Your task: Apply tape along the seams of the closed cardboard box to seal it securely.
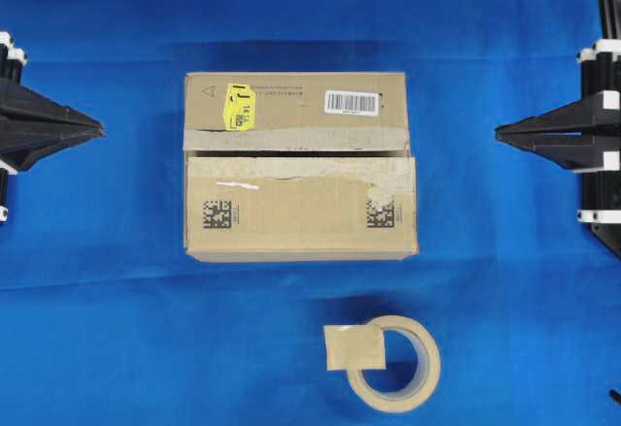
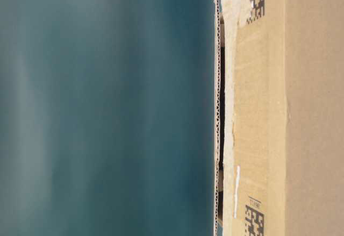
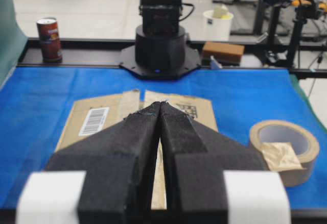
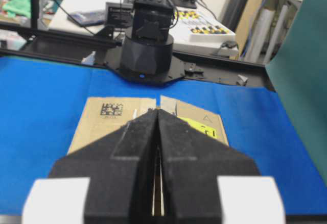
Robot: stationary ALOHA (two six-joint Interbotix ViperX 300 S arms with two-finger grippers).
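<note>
— Where is the box sitting?
— The cardboard box is lying in the middle of the overhead frame on the blue cloth, its seam running left to right across the top.
— And the tape?
— A small square of tape is resting at the bottom centre, overlapping the tape roll.
— What are the arms doing?
— The left gripper is pointing inward from the left edge, the right gripper from the right edge. Both are pressing their jaws together, holding nothing, well apart from the box.
</note>
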